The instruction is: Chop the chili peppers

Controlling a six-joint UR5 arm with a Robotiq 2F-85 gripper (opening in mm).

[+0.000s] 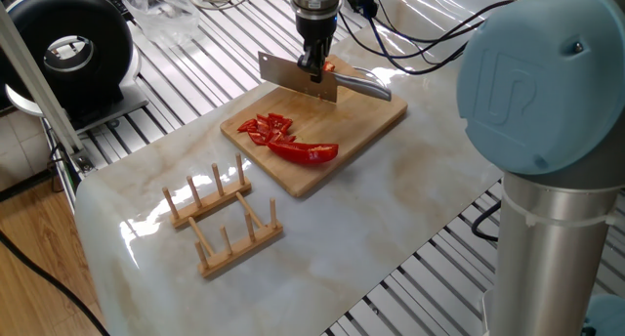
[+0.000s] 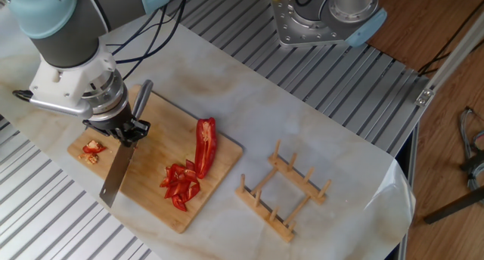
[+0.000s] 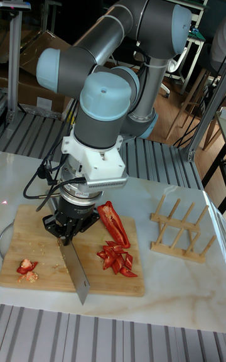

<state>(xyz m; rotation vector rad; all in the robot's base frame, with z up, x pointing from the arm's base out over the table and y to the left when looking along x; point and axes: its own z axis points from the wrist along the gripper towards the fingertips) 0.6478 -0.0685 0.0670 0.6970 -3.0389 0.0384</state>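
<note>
On cutting board [image 2: 219, 165]: glossy red chili peppers [image 2: 205, 143], one long half, taper toward pile of cut bits [image 2: 181, 184] beside it. Gripper [image 2: 125, 129] nearly shut, jaws pinching cleaver [image 2: 117, 173], blade raised over board.

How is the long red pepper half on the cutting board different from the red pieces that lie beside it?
The long chili half is one whole, curved, tapering piece; the cut chili bits are many small slices in a loose heap. The half lies nearer the edge of the cutting board; the bits lie nearer its middle. Both are glossy bright red, rest on the board, and lie clear of the knife held in the gripper.
</note>
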